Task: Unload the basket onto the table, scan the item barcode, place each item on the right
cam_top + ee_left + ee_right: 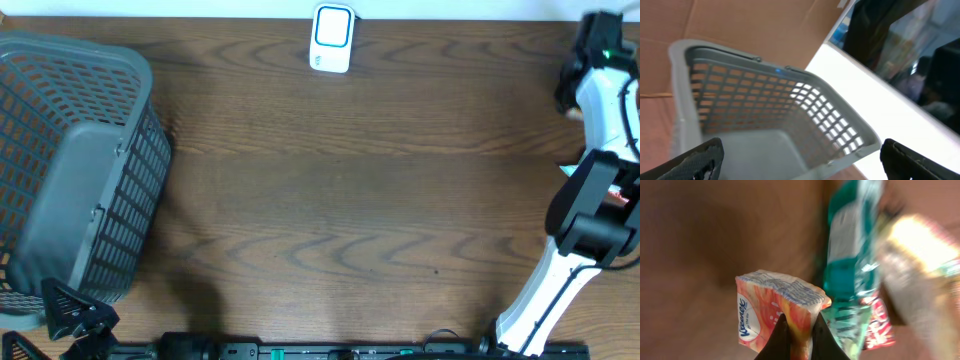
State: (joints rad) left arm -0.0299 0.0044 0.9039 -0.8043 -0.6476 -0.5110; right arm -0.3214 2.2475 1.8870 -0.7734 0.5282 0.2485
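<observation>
Item: an orange-and-white soft plastic Kleenex tissue pack, up off the surface, logo side facing the right wrist camera. No barcode shows on the face I can see.
Right gripper: the right gripper is clamped tight on the tissue pack, its dark fingertips pinching the pack's lower edge so the wrapper puckers between them.
Behind the pack: a teal-and-white crinkly plastic packet just beside it, a red packet lower down, and a blurred yellow wrapper to the far side. All too smeared to read.
Right arm: the white-and-black right arm hangs over the right edge of the brown wood-grain tabletop; from above, the pack itself can't be picked out under it.
Scanner: a small white scanner with a blue-ringed face sits at the middle of the tabletop's far edge, well apart from the right arm.
Basket: a grey slotted plastic basket fills the left end of the tabletop, tilted.
Left gripper: the left gripper is spread wide with nothing between its fingers, at the near left corner, looking into the basket.
</observation>
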